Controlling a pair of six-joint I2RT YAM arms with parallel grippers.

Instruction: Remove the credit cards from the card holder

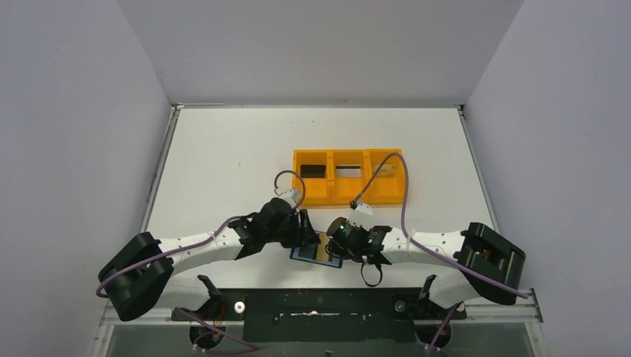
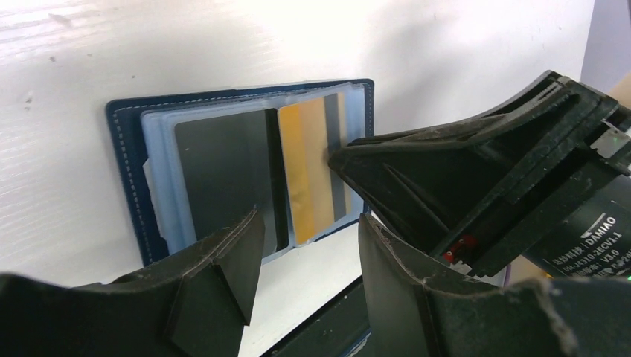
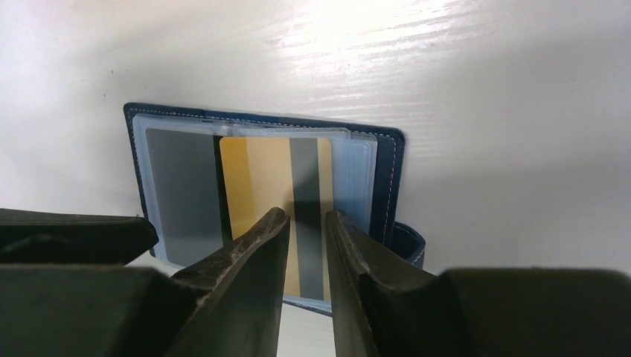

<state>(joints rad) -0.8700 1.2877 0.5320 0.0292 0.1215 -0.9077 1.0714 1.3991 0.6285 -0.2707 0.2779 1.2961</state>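
Observation:
The navy card holder (image 1: 316, 255) lies open on the white table near the front edge, between my two grippers. In the left wrist view the holder (image 2: 123, 171) shows clear sleeves with a dark grey card (image 2: 223, 171) on the left half and a gold card with a dark stripe (image 2: 309, 178) on the right half. My left gripper (image 2: 311, 219) is open and empty, hovering over the holder's far edge. My right gripper (image 3: 306, 214) has its jaws a narrow gap apart, straddling the stripe of the gold card (image 3: 257, 178), tips at or just above it. The holder's closure tab (image 3: 409, 242) sticks out on the right.
An orange three-compartment tray (image 1: 350, 195) stands behind the grippers, mid-table, with a dark card (image 1: 312, 170) in its left compartment and flat pieces in the other two. The right gripper body (image 2: 446, 178) crowds the left wrist view. The black base rail runs along the front edge.

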